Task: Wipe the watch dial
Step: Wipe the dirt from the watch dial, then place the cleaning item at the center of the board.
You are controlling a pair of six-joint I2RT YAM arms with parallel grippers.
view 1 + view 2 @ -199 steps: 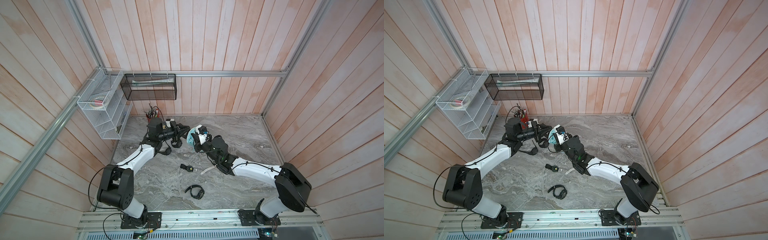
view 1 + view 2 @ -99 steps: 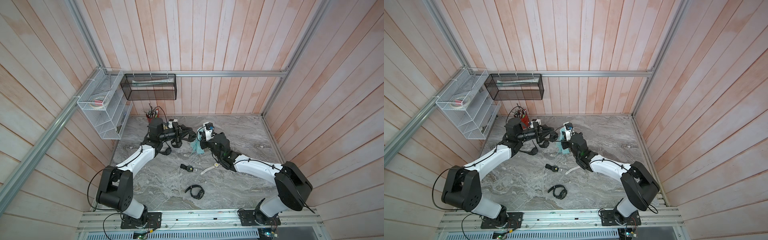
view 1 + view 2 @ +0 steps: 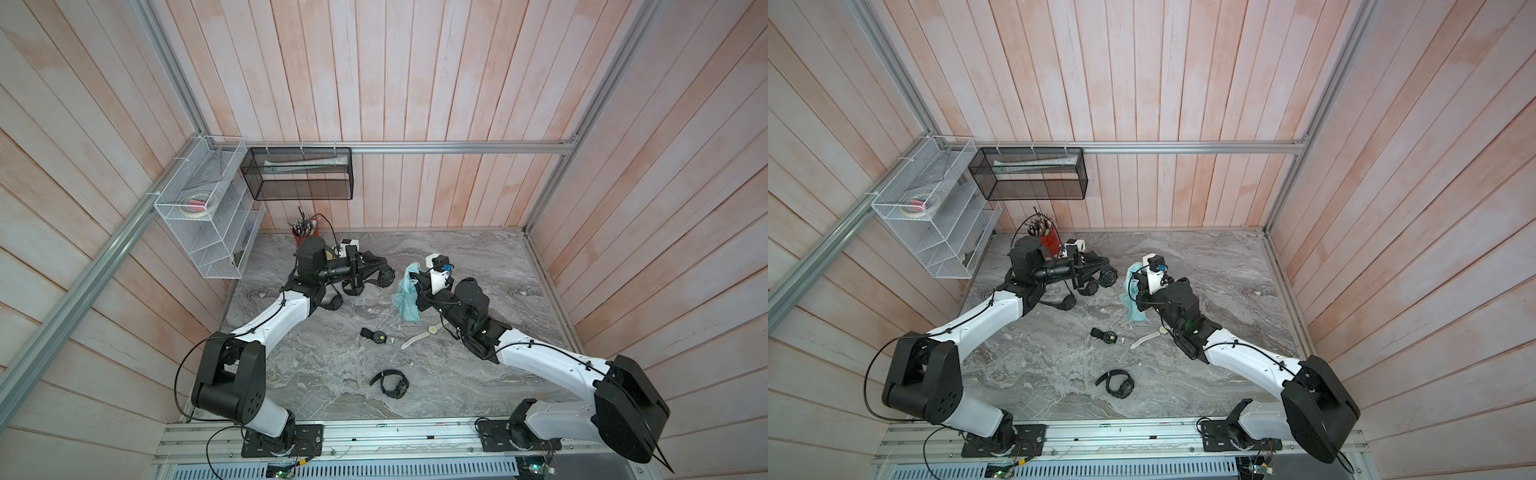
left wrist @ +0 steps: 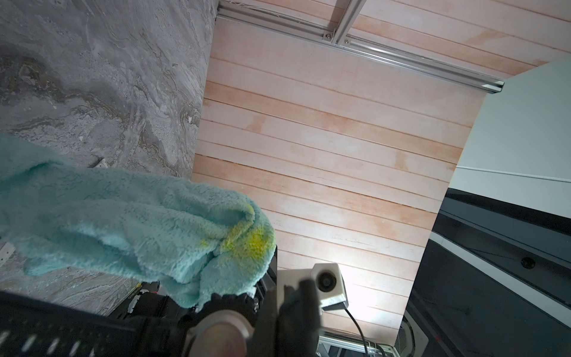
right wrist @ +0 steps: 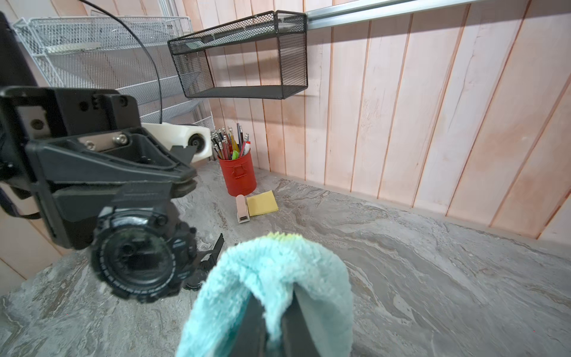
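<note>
Left hand (image 5: 177,185) clamps the watch (image 5: 145,247), dial (image 5: 134,262) outward; right hand (image 5: 273,327) pinches the cloth (image 5: 278,265), seemingly just clear. Next: let go of cloth.

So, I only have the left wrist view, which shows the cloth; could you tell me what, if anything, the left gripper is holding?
Observer: The left gripper is shut on a black watch, its dial turned toward the cloth.
Operator: Thank you. Is the cloth touching the dial?
Observer: No; both top views show a gap between them.
Operator: Are there other watches?
Observer: Yes: a white watch, a small dark watch and a chunky dark watch lie on the table.
</note>
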